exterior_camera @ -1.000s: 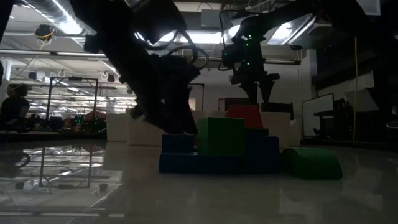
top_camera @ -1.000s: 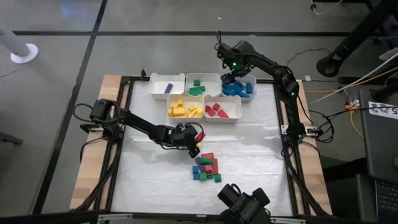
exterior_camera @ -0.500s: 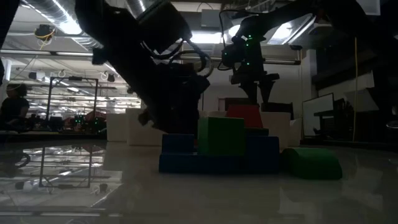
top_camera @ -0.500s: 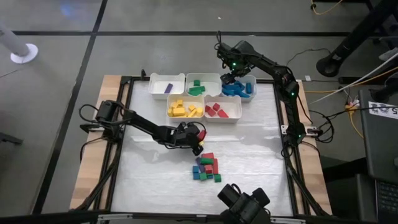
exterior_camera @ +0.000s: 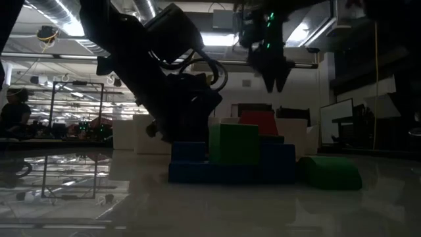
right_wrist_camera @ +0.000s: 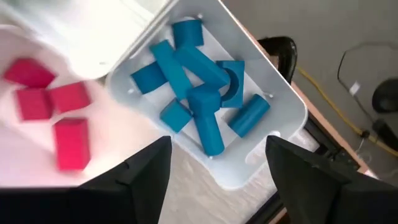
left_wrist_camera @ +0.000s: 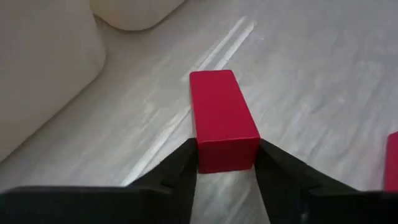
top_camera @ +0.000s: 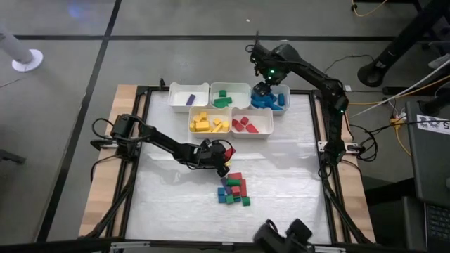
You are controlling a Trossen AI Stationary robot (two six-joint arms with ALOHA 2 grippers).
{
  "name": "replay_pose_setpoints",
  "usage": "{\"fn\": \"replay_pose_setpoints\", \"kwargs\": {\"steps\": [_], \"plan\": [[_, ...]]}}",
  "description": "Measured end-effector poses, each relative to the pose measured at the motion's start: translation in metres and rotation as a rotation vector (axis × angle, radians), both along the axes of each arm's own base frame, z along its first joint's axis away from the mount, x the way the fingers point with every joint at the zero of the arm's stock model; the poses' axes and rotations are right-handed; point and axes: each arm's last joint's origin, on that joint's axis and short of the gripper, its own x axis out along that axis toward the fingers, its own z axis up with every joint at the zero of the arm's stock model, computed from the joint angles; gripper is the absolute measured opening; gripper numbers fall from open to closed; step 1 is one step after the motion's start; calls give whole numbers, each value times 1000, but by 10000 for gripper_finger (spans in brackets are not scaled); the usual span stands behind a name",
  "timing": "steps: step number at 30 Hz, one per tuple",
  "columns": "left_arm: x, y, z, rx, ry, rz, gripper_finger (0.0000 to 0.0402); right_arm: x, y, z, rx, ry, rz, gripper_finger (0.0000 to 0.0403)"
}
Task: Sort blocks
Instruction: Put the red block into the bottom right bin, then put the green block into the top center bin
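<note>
Left gripper (left_wrist_camera: 225,163): pinching red block (left_wrist_camera: 222,119), mid-table, on the bin side of the loose block pile (top_camera: 233,190).
Right gripper (right_wrist_camera: 214,155): spread wide, empty, above far bin (right_wrist_camera: 273,93) holding blue blocks (right_wrist_camera: 198,102).

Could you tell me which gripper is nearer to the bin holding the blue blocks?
Right. The right gripper hangs open directly above the blue-block bin; the left gripper is out on the table beside the unsorted pile, closed on a red block.
</note>
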Motion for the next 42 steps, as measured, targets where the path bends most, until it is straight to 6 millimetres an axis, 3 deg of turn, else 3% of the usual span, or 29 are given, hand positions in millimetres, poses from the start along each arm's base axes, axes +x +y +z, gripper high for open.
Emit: {"fn": "replay_pose_setpoints", "kwargs": {"steps": [2, 5, 12, 16, 21, 27, 32, 37, 42], "plan": [[0, 0, 2, -4, -10, 1, 107, -7, 13, 18, -27, -30, 17, 262], [3, -2, 10, -31, -68, -23, 105, -20, 34, 44, -64, -78, 43, 262], [13, -5, 54, -66, -274, -120, 105, -42, 95, 96, -146, -248, 131, 262], [18, 3, 86, 10, -346, -151, 105, -48, 135, 113, -132, -354, 144, 262], [22, 33, 107, 164, -346, -147, 109, -45, 186, 122, -61, -447, 161, 262], [22, 76, 105, 267, -280, -92, 153, -35, 247, 115, 5, -468, 177, 262], [18, 105, 103, 272, -263, -17, 164, -32, 293, 88, 14, -415, 59, 262], [17, 113, 102, 222, -283, -36, 167, -32, 335, 49, 50, -378, -78, 262], [15, 106, 113, 191, -319, -105, 168, -24, 377, 2, 161, -477, -210, 262]]}}
